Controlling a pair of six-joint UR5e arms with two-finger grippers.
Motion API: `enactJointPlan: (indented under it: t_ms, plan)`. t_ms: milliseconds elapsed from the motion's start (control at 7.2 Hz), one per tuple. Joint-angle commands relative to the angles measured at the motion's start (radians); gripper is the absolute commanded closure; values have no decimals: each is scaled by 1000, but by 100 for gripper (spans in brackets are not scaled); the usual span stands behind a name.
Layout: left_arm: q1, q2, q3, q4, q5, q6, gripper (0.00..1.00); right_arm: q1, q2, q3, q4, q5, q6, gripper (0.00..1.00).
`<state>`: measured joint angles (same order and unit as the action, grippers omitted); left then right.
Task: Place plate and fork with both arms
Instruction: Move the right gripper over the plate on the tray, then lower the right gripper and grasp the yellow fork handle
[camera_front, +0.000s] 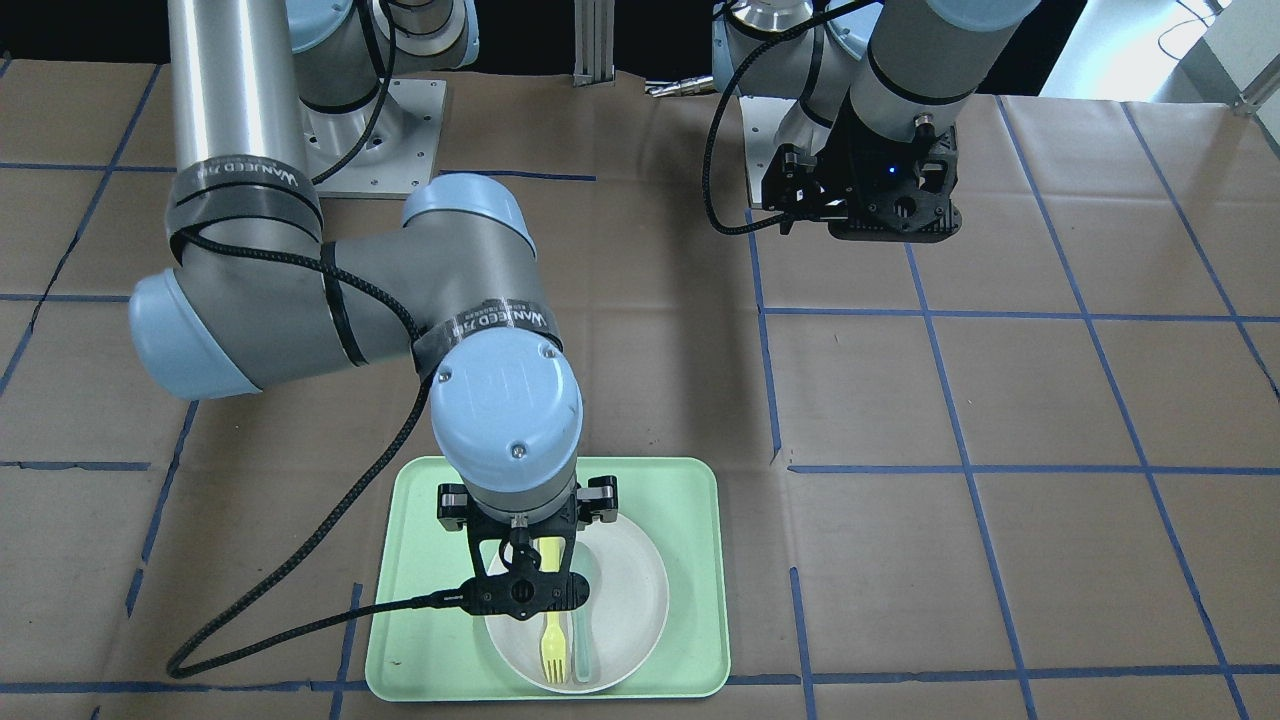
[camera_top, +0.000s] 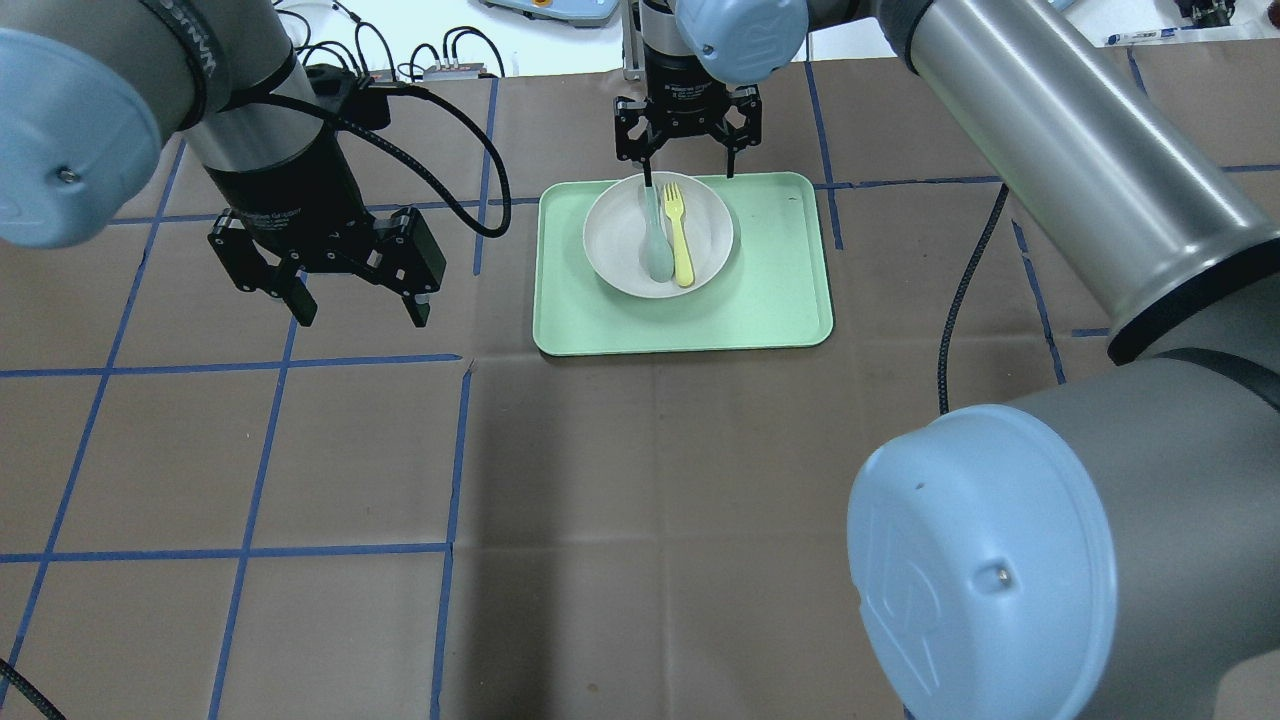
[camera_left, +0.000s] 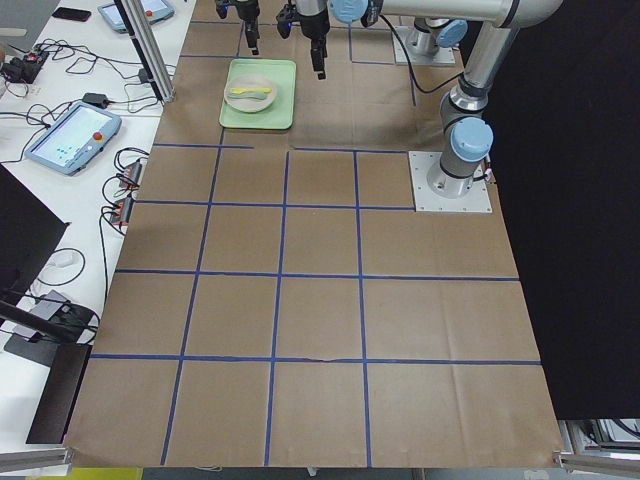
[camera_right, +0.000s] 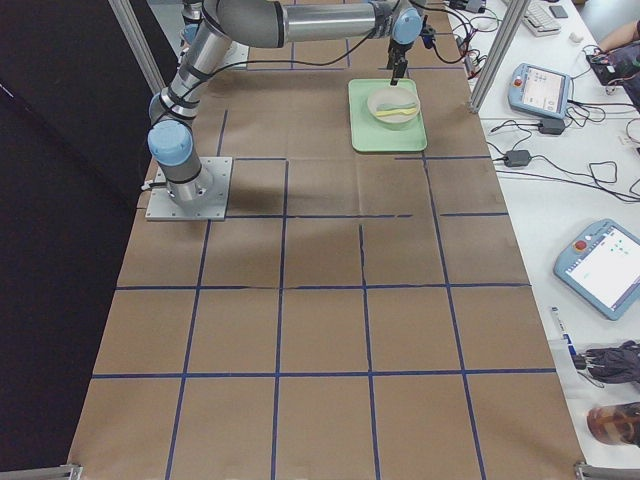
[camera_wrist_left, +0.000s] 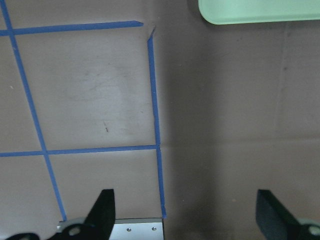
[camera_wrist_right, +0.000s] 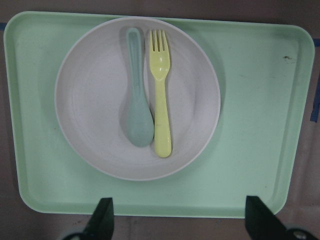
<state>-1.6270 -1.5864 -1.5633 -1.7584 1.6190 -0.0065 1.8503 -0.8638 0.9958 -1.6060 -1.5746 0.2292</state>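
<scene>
Right gripper (camera_wrist_right: 182, 222) hovers over off-white plate (camera_wrist_right: 95, 100), jaws spread, empty — pale-yellow plastic fork (camera_wrist_right: 160, 95), beside grey-green spoon (camera_wrist_right: 136, 100), looks light, stiff, slick; pinch mid-handle. Left gripper (camera_wrist_left: 187, 212) likewise spread, empty.

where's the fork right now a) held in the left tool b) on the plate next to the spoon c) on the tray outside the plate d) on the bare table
b, the fork lies on the plate beside the spoon.

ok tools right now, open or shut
left tool: open, empty
right tool: open, empty, over the plate
</scene>
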Motion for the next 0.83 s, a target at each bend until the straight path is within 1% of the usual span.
enactJointPlan:
  t_ms: [0,139,417,556,694]
  plan:
    - [-20,9,-35,2,10,-7,0,-3,61,3,-32,-1,1,13]
    - [-28,14,-38,2,9,-9,0,-5,87,4,-43,-2,1,20]
    - [-31,16,-38,3,10,-9,0,-5,101,6,-43,-2,1,40]
    - [-31,16,-40,17,10,-9,0,-5,104,7,-45,-2,7,42]
    - [-30,14,-40,49,9,-9,0,-5,107,7,-43,1,30,48]
